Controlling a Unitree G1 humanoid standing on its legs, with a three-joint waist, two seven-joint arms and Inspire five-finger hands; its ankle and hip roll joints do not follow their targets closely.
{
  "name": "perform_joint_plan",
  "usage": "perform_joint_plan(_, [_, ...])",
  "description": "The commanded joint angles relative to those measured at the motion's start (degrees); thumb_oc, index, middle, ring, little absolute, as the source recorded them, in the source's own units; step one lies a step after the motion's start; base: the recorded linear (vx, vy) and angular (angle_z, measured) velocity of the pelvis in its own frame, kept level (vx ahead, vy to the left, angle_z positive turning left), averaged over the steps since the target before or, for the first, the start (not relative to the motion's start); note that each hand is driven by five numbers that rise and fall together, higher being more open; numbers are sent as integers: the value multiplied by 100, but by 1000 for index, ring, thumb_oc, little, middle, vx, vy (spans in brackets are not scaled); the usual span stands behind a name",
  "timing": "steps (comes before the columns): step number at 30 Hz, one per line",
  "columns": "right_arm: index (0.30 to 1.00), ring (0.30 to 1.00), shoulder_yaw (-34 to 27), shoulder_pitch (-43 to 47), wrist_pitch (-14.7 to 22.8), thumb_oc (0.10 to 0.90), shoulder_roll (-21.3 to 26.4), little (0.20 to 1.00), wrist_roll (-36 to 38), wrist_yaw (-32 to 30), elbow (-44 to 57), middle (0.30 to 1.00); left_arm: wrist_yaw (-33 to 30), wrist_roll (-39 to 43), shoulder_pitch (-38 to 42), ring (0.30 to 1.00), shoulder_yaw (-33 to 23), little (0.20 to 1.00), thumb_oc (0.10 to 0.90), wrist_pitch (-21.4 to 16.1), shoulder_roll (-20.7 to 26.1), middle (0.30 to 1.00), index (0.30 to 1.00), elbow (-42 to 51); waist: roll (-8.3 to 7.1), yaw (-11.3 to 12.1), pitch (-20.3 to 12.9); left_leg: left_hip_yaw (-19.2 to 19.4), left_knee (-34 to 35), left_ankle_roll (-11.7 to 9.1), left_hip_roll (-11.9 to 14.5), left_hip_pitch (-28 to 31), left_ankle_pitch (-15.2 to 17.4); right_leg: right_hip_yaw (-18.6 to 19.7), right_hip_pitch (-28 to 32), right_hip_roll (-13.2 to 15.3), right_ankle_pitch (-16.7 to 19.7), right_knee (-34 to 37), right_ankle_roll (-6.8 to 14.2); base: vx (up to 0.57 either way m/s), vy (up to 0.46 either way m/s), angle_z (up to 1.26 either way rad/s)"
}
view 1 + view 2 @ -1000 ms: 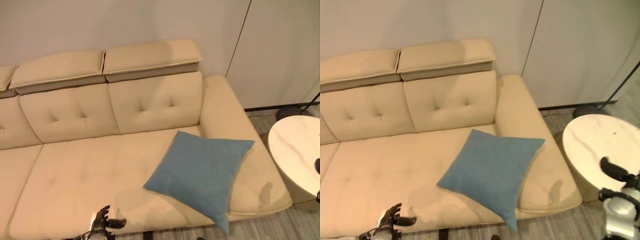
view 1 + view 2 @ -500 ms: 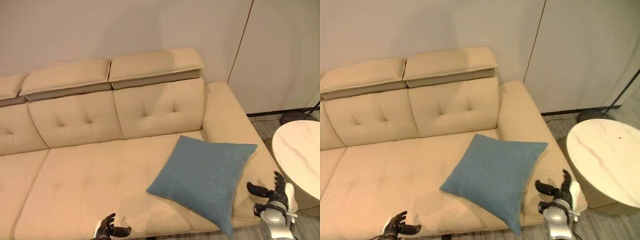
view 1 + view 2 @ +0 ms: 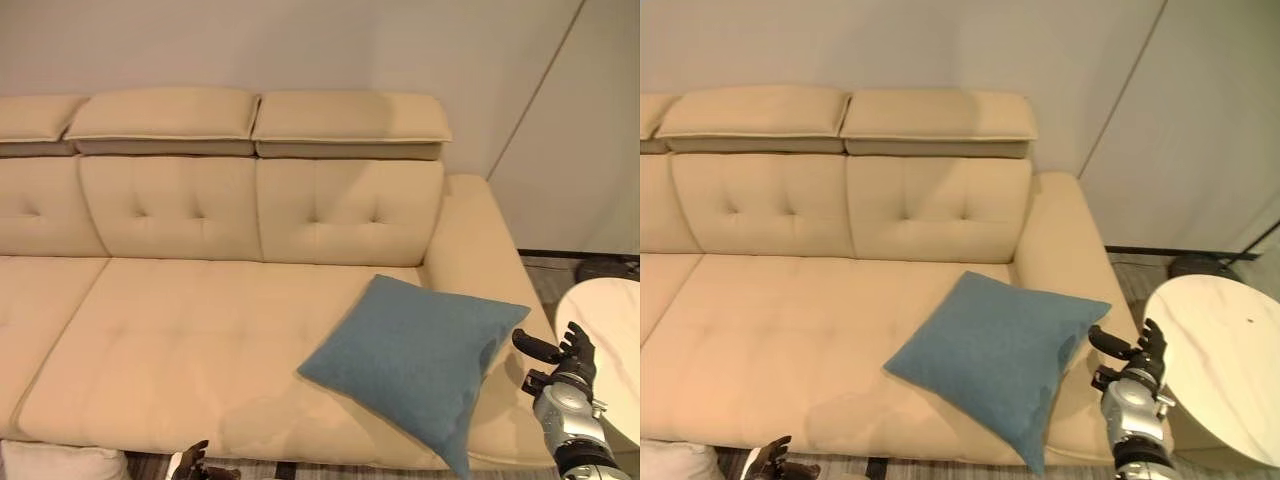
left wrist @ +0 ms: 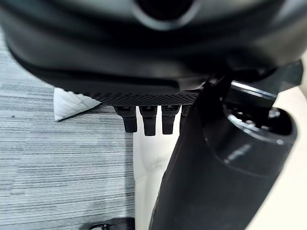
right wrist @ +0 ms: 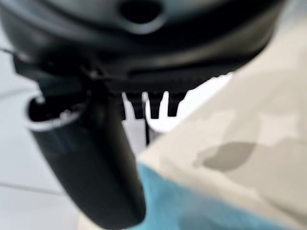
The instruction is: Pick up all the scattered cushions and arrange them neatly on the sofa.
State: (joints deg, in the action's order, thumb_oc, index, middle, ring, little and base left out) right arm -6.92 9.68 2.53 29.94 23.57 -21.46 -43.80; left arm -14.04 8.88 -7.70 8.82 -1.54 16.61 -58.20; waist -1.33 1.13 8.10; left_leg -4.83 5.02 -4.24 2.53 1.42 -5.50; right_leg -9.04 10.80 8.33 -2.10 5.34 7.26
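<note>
- Left eye view: square blue fabric cushion (image 3: 415, 360) lower right, lying crooked on beige tufted leather sofa (image 3: 180, 340), corner overhanging seat front.
- Right hand (image 3: 562, 352) beside cushion, fingers spread, empty.
- Left hand (image 3: 200, 466) bottom edge, relaxed, idle.
- White cushion (image 3: 60, 464) on floor, bottom left.
- Likely step: reaching; next, grasp blue cushion's edge.

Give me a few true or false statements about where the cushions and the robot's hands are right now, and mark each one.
1. The blue cushion lies on the sofa seat near its right armrest. True.
2. The right hand grips the blue cushion. False: it hovers beside it, fingers open, holding nothing.
3. A white cushion lies on the floor by the sofa's front left. True.
4. The left hand rests on the round table. False: it is low, in front of the sofa.
</note>
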Motion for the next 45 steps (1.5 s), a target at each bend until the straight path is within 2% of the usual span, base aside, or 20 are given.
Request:
perform_joint_plan(1, [900,900,354,326,94,800,-13,900,-461,93,366,900,14,-58,499,900,148,900,800,-154,-120,900,900,-271,1,179,-95,25,-2,115,-35,-269,276,40,44,-54,-290,-34,-10,0,0,0])
perform_joint_plan(3, [900,900,581,454,-29,800,-114,900,-700,52,135,900,34,-46,523,900,180,900,800,-139,-130,900,900,-318,-2,221,-66,3,-2,120,-37,-324,263,17,3,-66,-286,-34,-19,-18,7,5])
perform_joint_plan(6, [900,900,627,598,67,800,-464,900,-49,85,-163,900,31,-27,542,900,255,900,800,-122,-137,900,900,-394,-8,253,-36,-32,-2,114,-34,-367,248,0,-35,-80,-283,-34,-28,-8,1,4])
perform_joint_plan(10, [900,900,710,839,150,800,-689,900,466,96,-304,900,18,52,559,900,275,900,800,-99,-102,900,900,-369,-8,303,12,-34,-2,104,-29,-421,230,4,-91,-88,-270,-34,-37,-15,0,2])
perform_joint_plan(20, [900,900,1315,1264,-79,800,-762,900,352,539,-948,900,123,121,551,900,235,900,800,-136,-18,900,900,-539,-10,431,86,-51,-2,68,-27,-503,215,-54,-153,-93,-259,-34,-37,-4,-1,0])
perform_joint_plan(24, [900,900,1626,1737,-149,800,-1016,900,238,612,-1454,900,177,168,642,900,344,900,800,-169,-29,900,900,-572,49,523,175,-91,-2,38,-35,-647,157,-71,-261,-108,-246,-34,-55,-47,-11,0])
perform_joint_plan(25, [571,571,1675,1837,-151,580,-1071,571,220,606,-1558,571,181,212,662,900,367,900,800,-189,-37,900,900,-540,71,542,194,-107,-2,34,-39,-684,144,-85,-284,-111,-249,-34,-60,-67,-10,0])
perform_joint_plan(26, [394,394,1742,1932,-148,463,-1130,394,163,589,-1608,394,169,287,697,900,399,900,800,-232,-33,900,900,-432,100,569,220,-127,-2,31,-47,-729,128,-91,-314,-113,-246,-34,-66,-66,-13,3])
perform_joint_plan(27, [300,300,1783,2003,-134,400,-1185,300,111,556,-1647,300,145,340,728,900,413,900,800,-265,-21,900,900,-304,130,587,253,-141,-2,25,-57,-776,108,-103,-343,-117,-241,-34,-70,-104,0,9])
perform_joint_plan(28, [300,300,1746,2112,-83,400,-1289,300,75,469,-1760,300,45,229,809,900,517,900,800,-331,62,900,900,27,208,626,321,-188,-2,21,-85,-863,80,-135,-399,-119,-234,-34,-73,-78,5,17])
perform_joint_plan(33, [300,300,1665,2011,21,400,-1434,300,173,357,-1661,300,-67,176,805,900,580,900,800,-452,272,900,900,821,311,669,332,-239,-2,9,-123,-964,49,-198,-449,-113,-242,-34,-67,-34,14,9])
perform_joint_plan(34, [300,300,1653,1795,73,400,-1450,300,63,288,-1468,300,-113,206,723,900,486,900,800,-505,392,900,900,1280,322,666,303,-246,-2,15,-135,-949,67,-220,-419,-98,-256,-34,-55,0,0,0])
perform_joint_plan(35, [300,300,1654,1785,70,400,-1454,300,61,284,-1459,300,-113,206,711,900,484,900,800,-498,397,900,900,1292,320,663,299,-247,-2,16,-136,-948,67,-222,-416,-97,-258,-34,-54,0,0,0])
perform_joint_plan(39, [300,300,1356,1061,144,400,-1424,300,-244,48,-741,300,-193,455,526,900,78,900,800,-648,643,900,900,2583,290,585,255,-254,-2,36,-162,-860,141,-264,-316,-50,-282,-34,-15,36,2,4])
perform_joint_plan(41, [300,300,1311,908,154,400,-1396,300,-323,31,-604,300,-211,529,550,900,-15,900,800,-676,672,900,900,2773,280,550,241,-248,-2,39,-165,-842,160,-261,-312,-34,-284,-34,-8,8,0,5])
perform_joint_plan(43, [300,300,1281,678,148,400,-1368,300,-461,47,-345,300,-327,503,732,900,-137,900,800,-710,715,900,900,2902,258,480,239,-217,-2,39,-164,-823,187,-245,-321,-19,-288,-34,0,1,-1,2])
perform_joint_plan(45, [300,300,1342,325,208,400,-1382,300,-566,188,17,300,-667,89,1190,900,-151,900,800,-854,771,900,900,3051,206,322,240,-154,-2,32,-155,-808,225,-186,-349,9,-285,-34,10,0,0,0])
